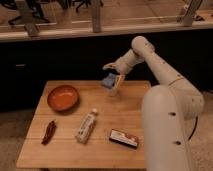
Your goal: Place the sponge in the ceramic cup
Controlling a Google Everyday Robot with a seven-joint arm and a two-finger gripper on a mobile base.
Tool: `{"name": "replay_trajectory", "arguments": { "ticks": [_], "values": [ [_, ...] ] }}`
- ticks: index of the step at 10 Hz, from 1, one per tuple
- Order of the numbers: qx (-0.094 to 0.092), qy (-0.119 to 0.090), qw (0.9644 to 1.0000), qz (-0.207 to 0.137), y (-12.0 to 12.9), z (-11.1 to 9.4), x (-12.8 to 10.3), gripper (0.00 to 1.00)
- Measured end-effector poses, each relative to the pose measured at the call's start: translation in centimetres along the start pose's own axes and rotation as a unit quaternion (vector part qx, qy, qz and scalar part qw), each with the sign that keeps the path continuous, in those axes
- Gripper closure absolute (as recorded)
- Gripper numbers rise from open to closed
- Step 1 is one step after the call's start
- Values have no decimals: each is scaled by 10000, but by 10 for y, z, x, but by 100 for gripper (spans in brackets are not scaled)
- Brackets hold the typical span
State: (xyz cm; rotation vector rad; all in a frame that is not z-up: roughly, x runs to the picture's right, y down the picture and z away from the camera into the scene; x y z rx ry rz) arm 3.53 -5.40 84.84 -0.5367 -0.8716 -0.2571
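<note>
Gripper (114,76), sponge (107,80) in its grasp, over wooden table (65,151) (dim room (55,57) behind)

The table (100,150) is matt wood; bowl (63,98) glossy orange; arm (156,61) smooth white plastic, its claw (113,79) clasping the soft matt blue sponge (108,81) just above the pale ceramic cup (114,91).

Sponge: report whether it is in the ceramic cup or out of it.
Out. The sponge is held in the gripper, just above the ceramic cup at the table's far edge, not inside it.
</note>
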Motion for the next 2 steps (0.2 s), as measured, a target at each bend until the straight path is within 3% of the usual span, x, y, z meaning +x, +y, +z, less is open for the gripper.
{"name": "replay_trajectory", "arguments": {
  "ticks": [2],
  "values": [
    [76,-36,9999,96,-1,-3,1,20]
  ]
}}
